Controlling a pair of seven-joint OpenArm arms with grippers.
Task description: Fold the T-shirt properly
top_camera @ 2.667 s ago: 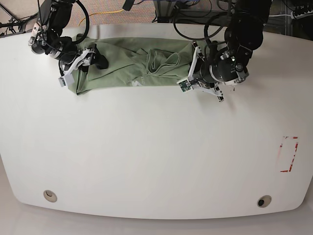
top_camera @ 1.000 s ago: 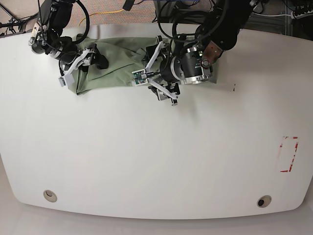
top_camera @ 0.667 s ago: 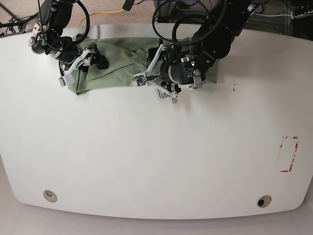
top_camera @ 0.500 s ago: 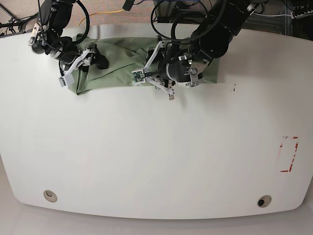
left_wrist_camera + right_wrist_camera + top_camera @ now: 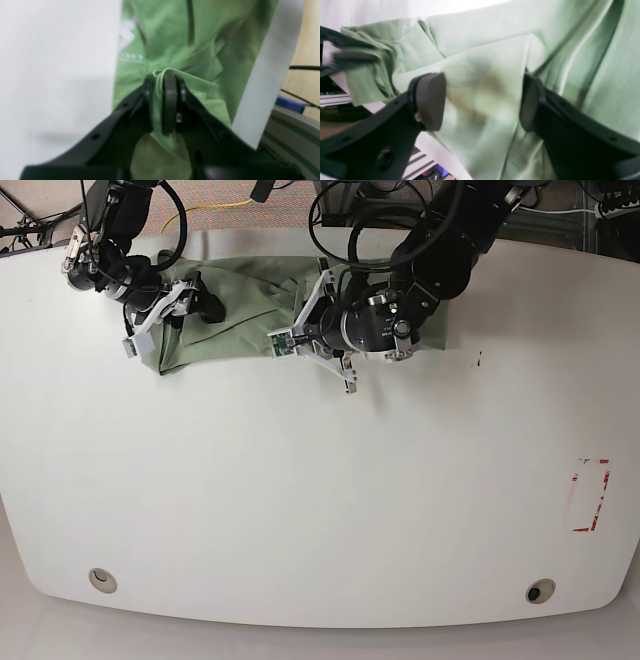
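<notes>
Since the earlier frames, the left pincer point(image 5: 162, 90) has swung from the shirt's 3 o'clock end to its middle and now clenches a bunched fold of the T-shirt point(image 5: 240, 305). That sage-green cloth lies crumpled near the desk's point(image 5: 300, 480) 12 o'clock edge (partly hidden under both arms). At its 9 o'clock end the right pincer point(image 5: 482, 100) stands spread wide over the fabric, its pads point(image 5: 431, 100) apart.
</notes>
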